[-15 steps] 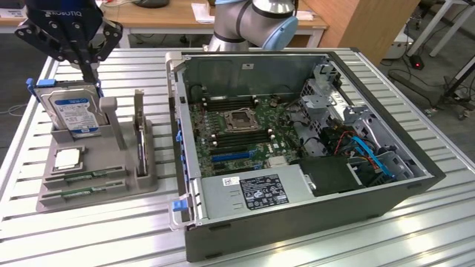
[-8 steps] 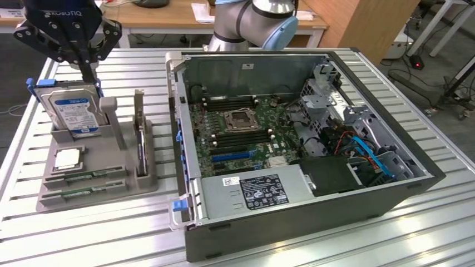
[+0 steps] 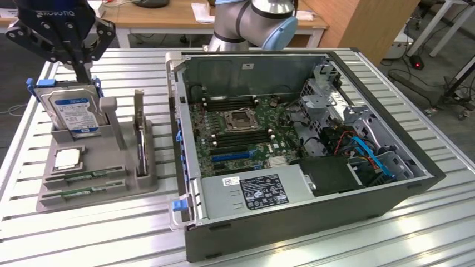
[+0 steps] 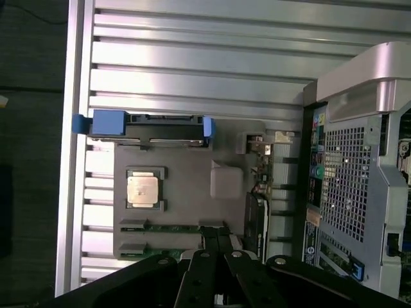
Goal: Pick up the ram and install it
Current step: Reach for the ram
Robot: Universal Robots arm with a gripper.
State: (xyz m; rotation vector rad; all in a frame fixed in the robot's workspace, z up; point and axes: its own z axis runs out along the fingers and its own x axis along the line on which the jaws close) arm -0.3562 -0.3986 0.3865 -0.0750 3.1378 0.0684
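Slatted table (image 3: pixel 111 233): closed fingers (image 3: pixel 79 69) high, well apart from ram (image 3: pixel 83 178).

the claw (image 3: pixel 82 73) hangs point-down at the exterior view's left, its fingers (image 4: pixel 210 242) pressed together.

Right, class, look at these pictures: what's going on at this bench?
A robot arm's gripper hangs above a grey holder that sits beside an open computer case. Its jaws are shut and hold nothing. The two ram sticks lie in their slots in the holder, near the processor chip and the hard drive. No ram has been picked up yet.
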